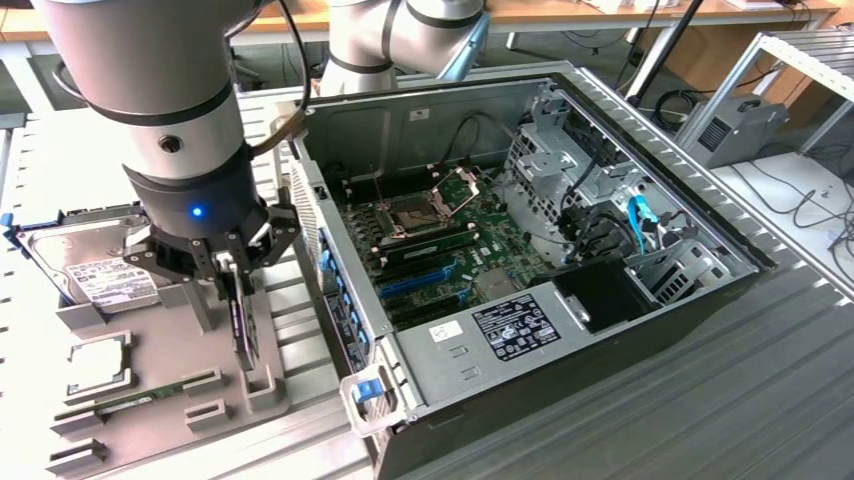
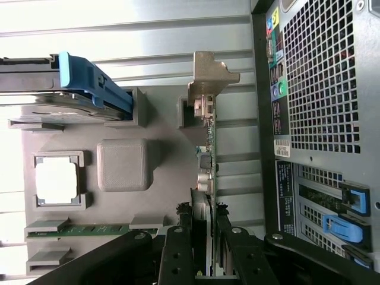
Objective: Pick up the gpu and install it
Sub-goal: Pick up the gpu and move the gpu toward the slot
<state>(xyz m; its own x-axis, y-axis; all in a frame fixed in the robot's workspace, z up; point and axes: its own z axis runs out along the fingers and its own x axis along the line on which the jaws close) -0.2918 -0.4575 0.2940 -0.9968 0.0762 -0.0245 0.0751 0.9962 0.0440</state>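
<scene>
My gripper (image 1: pixel 230 268) (image 2: pixel 203 214) is clamped on the gpu (image 1: pixel 246 325) (image 2: pixel 206 148) — one finger on each face of the card. The card hangs on edge a little above the slots of the gray holder tray (image 1: pixel 167 340) (image 2: pixel 160 196), just beside the open computer case (image 1: pixel 561 420) (image 2: pixel 320 77). Same tray, on the side away from the case — hard drive (image 1: pixel 94 270), processor (image 1: pixel 100 362), memory stick (image 1: pixel 134 398).

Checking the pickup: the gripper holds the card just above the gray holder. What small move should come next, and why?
Probably a straight lift, if the hold is firm. The gripper straddles the top edge of the gpu, a green card with black shroud and silver bracket, hanging on edge just above the slots of the gray holder; tilting might bump it.
</scene>
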